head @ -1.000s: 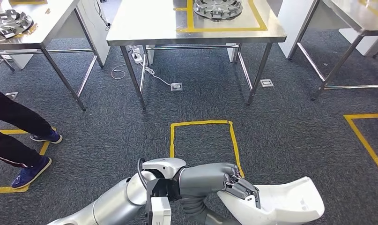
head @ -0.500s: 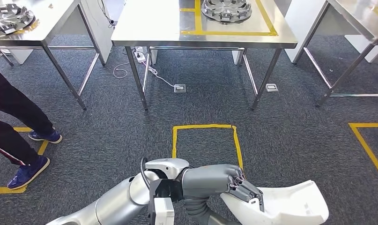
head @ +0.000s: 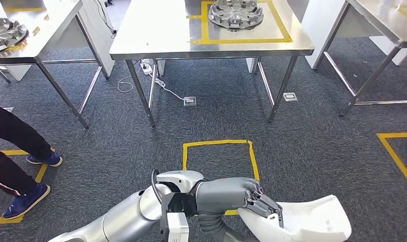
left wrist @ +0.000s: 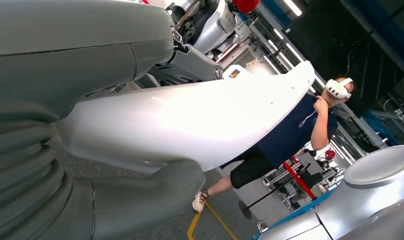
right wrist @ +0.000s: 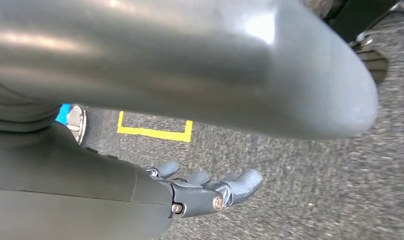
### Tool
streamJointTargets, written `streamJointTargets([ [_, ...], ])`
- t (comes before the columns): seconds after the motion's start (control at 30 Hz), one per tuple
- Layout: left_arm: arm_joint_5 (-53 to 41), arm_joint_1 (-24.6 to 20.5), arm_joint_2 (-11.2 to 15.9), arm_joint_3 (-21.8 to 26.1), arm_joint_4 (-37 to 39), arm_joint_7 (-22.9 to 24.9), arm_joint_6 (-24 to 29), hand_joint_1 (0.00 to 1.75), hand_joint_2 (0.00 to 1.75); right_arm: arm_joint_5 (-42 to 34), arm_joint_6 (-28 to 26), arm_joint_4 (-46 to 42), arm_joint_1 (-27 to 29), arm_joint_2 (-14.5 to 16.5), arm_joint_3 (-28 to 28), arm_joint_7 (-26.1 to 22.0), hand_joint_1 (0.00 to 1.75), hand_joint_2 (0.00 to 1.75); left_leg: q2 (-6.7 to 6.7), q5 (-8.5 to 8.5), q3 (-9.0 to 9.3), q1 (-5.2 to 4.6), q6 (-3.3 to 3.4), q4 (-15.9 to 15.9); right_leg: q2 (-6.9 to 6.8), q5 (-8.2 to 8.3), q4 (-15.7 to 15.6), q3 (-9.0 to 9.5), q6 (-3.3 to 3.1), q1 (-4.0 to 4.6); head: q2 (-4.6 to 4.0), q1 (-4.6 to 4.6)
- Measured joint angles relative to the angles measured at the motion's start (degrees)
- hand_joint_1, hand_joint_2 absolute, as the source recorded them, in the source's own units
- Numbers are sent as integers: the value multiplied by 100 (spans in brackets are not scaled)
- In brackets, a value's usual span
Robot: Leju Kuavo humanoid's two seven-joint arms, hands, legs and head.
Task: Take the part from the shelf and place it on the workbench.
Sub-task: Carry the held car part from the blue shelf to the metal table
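**Part in hand, bench straight ahead**

The robot stands on the grey carpet with the white part (head: 302, 222) held low in front of its body. The left hand (head: 259, 201) grips the near end of it, dark fingers (head: 264, 205) wrapped over the edge, and the left wrist view shows the thick thumb underneath the pale shell, so the grasp looks firm. The part's long axis runs away from that hand toward the robot's right, roughly level, with the far end flaring upward a little.

The right hand (right wrist: 210, 192) hangs beside or under the part, its fingers spread and curved with nothing between them. Whether it touches the underside I can't make out from here; the close view is blurred.

The workbench (head: 151, 35) lies well ahead, beyond a yellow taped square (head: 219, 156) on the floor. A second taped outline on the bench top already holds a round silver wheel cover (head: 236, 12), so the bare steel on the left half looks like the likelier landing spot. Another bench at far left carries a similar cover (head: 4, 33).

By my reckoning the carry is about halfway done: the part is off the shelf, and the next thing needed is to close the gap to the bench and lift the part to its height.

A person's legs and blue shoes (head: 27, 199) stand near the robot's left, and could come close to the path.
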Motion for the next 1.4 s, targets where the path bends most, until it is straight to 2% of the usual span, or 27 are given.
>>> streamJointTargets([
  [0.07, 2, -9, 2, -3, 15, 4, 2, 175, 175, 4, 4, -1, -12, 11, 0, -1, 0, 0, 1, 81, 124, -24, 58, -389, 5, -87, -12, 55, 66, 6, 0, 2],
  [0.1, 3, -12, 1, -4, 20, 8, 3, 175, 175, 7, 5, -1, -18, 12, 0, -2, 0, 0, -1, 29, 138, -34, 91, -426, 4, -102, -10, 88, 106, 11, 0, 4],
  [0.2, 4, -23, -27, -8, 17, 15, 9, 175, 175, 23, 6, -2, -26, 13, 0, -9, 0, 0, -6, 79, 306, -7, 198, -500, -7, -137, 81, 164, 197, 9, 0, 7],
  [0.23, 5, -32, -39, -10, 14, 16, 11, 175, 175, 30, 7, -1, -36, 14, 0, -12, 0, 0, -3, 55, 377, 4, 226, -509, -8, -185, 253, 82, 220, 5, 0, 15],
  [0.27, 4, -41, -47, -14, 11, 20, 13, 175, 175, 34, 8, -1, -46, 15, 0, -15, 0, 0, 1, 21, 431, 9, 247, -518, -9, -263, 532, -91, 241, 2, 0, 22],
  [0.33, 4, -53, -51, -27, 10, 31, 16, 175, 175, 38, 9, 0, -51, 16, 0, -17, 0, 0, 2, -58, 504, 3, 278, -518, -10, -482, 1192, -597, 274, -1, 0, 38],
  [0.37, 3, -52, -50, -36, 12, 37, 16, 175, 175, 39, 9, 0, -39, 16, 0, -16, 0, 0, -5, -102, 543, 0, 281, -518, -9, -563, 1395, -814, 282, -2, 0, 38],
  [0.4, 2, -50, -49, -44, 13, 41, 16, 175, 175, 40, 9, 0, -24, 16, 0, -16, 0, 0, -15, -151, 594, -2, 279, -518, -10, -554, 1432, -953, 285, -5, 0, 39],
  [0.43, 2, -50, -48, -52, 14, 44, 16, 175, 175, 42, 9, -1, -11, 16, 0, -16, 0, 0, -25, -205, 658, -2, 270, -518, -10, -421, 1287, -997, 283, -8, 0, 40],
  [0.5, 2, -52, -46, -68, 16, 46, 16, 175, 175, 48, 9, -1, -2, 16, 0, -19, 0, 0, -33, -324, 799, -4, 238, -515, -17, 152, 625, -891, 259, -12, 0, 43],
  [0.53, 2, -53, -43, -75, 20, 48, 16, 175, 175, 51, 9, -1, -2, 16, 0, -20, 0, 0, -37, -384, 861, -11, 214, -508, -30, 329, 341, -820, 238, -4, 0, 48],
  [0.57, 1, -54, -40, -82, 25, 51, 16, 175, 175, 54, 9, -1, -3, 15, 0, -22, 0, 0, -41, -444, 900, -17, 183, -507, -42, 415, 163, -759, 209, 11, 0, 50],
  [0.6, 0, -55, -37, -88, 28, 55, 17, 175, 175, 56, 9, -2, -2, 12, 0, -27, 0, 0, -46, -478, 948, -23, 145, -481, -47, 418, 88, -722, 169, 26, 0, 53],
  [0.63, 0, -56, -37, -92, 28, 56, 17, 175, 175, 58, 8, -2, -1, 9, 0, -33, 0, 0, -51, -493, 994, -25, 105, -452, -44, 345, 90, -676, 124, 37, 0, 54],
  [0.7, 1, -66, -42, -97, 16, 53, 21, 175, 175, 63, 7, -2, -4, 3, 0, -62, 0, 0, -43, -517, 1046, -20, 30, -322, -24, 371, 44, -521, 31, 25, 0, 51],
  [0.77, 2, -84, -42, -100, 2, 50, 26, 175, 175, 70, 6, -2, -20, 1, 0, -96, 0, 0, -29, -641, 857, -8, -31, 54, -19, 329, 29, -369, -32, 10, 0, 28],
  [0.87, 0, -79, -14, -103, -4, 53, 30, 175, 175, 74, 5, -2, -23, -4, 0, -113, 0, 0, -16, -1017, 171, 6, -70, 935, -14, 196, 29, -238, -62, 11, 0, 1],
  [0.9, -1, -73, -2, -105, -4, 55, 31, 175, 175, 75, 5, -2, -19, -6, 0, -113, 0, 0, -13, -1054, 1, 6, -63, 1034, -10, 143, 29, -183, -61, 12, 0, -3],
  [0.93, -1, -69, 7, -106, -5, 56, 31, 175, 175, 78, 5, -2, -15, -7, -1, -113, 0, 0, -11, -971, -78, 6, -50, 950, -7, 87, 29, -117, -57, 14, 0, -5],
  [0.97, -1, -69, 10, -107, -8, 56, 31, 175, 175, 80, 7, -2, -12, -8, -1, -113, 0, 0, -10, -754, -66, 3, -29, 685, -4, 29, 29, -41, -52, 15, 0, -6],
  [1.03, 0, -68, 18, -107, -14, 54, 33, 175, 175, 87, 9, -1, -9, -2, -1, -113, 0, 0, -7, -148, 50, -28, 35, -27, 1, -87, 24, 82, -24, 19, 0, 1],
  [1.1, -5, -65, 29, -106, -21, 56, 39, 175, 175, 90, 11, 2, -20, 8, -1, -116, 0, 0, -10, 130, 111, -66, 97, -420, 12, -160, 10, 147, 41, 14, 0, 7],
  [1.17, -11, -63, 25, -105, -33, 62, 48, 175, 175, 90, 15, 2, -30, 8, -2, -117, 0, 0, -22, 104, 180, -67, 159, -493, 17, -157, 25, 199, 115, 14, 0, 5],
  [1.23, -11, -71, 10, -105, -50, 63, 60, 175, 175, 92, 18, 1, -31, 3, -2, -118, 0, 0, -23, 101, 338, -39, 225, -563, 9, -142, 254, 144, 166, 12, 0, 19],
  [1.27, -11, -77, 4, -105, -60, 64, 67, 175, 175, 94, 18, 0, -39, 0, -2, -117, 0, 0, -20, 81, 418, -25, 246, -591, 5, -176, 509, 4, 188, 5, 0, 25],
  [1.33, -12, -84, 1, -105, -66, 70, 79, 175, 175, 99, 18, 0, -47, -1, -1, -117, 0, 0, -13, 8, 513, -18, 272, -617, 2, -373, 1170, -466, 232, -8, 0, 37],
  [1.4, -17, -79, 1, -105, -66, 78, 84, 175, 175, 105, 18, 0, -32, -4, -2, -114, 0, 0, -22, -89, 606, -13, 266, -620, 0, -599, 1528, -882, 282, -28, 0, 38],
])
